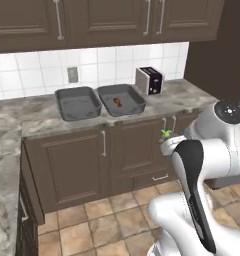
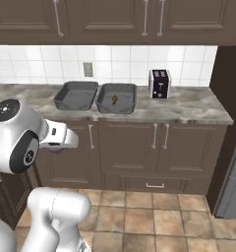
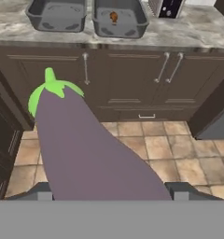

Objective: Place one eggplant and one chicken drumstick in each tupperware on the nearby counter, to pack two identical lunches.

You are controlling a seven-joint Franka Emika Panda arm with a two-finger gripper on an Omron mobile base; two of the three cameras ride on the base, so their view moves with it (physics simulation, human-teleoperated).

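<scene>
My gripper (image 3: 107, 189) is clamped on the pale mauve eggplant (image 3: 81, 144), which runs from between the finger tips up toward eleven o'clock in the hand view, green cap leading. Beyond it, at twelve o'clock, the counter (image 3: 198, 28) carries two tupperwares side by side, rims almost touching. The right tupperware (image 3: 119, 18) holds an orange-brown chicken drumstick (image 3: 114, 17); the left tupperware (image 3: 56, 15) sits just beside it. A toaster (image 2: 160, 83) stands at two o'clock.

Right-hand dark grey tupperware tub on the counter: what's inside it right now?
The right dark grey shallow tub holds one small orange-brown chicken drumstick on its floor. No eggplant is in it. The near wall hides a strip of the floor in the hand view.
</scene>
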